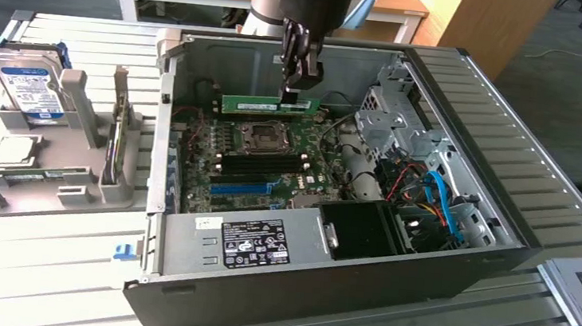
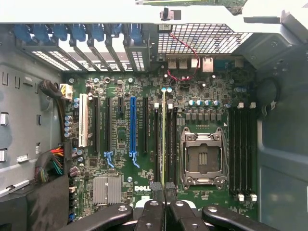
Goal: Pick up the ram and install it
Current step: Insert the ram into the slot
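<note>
The jaws are squeezing tight on the top edge of the ram and holding it up inside the open computer case. The ram is hanging on its long edge above the green board. In the wrist view the ram is showing as a thin line over the long black slots, just beside the square chip holder. The case is lying on the table. A hard drive is standing in a grey rack near the case.
</note>
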### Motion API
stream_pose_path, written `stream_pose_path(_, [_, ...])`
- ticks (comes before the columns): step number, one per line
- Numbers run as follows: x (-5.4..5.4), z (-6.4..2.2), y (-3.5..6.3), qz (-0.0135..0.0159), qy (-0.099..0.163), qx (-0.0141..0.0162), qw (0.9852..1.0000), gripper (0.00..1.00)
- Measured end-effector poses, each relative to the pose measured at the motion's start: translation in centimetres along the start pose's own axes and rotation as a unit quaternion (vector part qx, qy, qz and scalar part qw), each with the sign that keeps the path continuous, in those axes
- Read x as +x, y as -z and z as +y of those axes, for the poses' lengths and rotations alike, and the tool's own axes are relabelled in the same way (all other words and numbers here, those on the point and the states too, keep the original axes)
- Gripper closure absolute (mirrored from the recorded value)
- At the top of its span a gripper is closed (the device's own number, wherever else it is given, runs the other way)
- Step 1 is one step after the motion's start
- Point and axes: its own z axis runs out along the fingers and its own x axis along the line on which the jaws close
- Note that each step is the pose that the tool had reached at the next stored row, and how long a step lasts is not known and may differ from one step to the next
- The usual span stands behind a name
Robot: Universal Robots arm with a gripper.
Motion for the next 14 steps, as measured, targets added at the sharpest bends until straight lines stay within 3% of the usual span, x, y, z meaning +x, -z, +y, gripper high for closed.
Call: stream_pose_path(14, [0.0, -0.1, -2.09, 0.0, 0.0, 0.0, 1.0, 0.88])
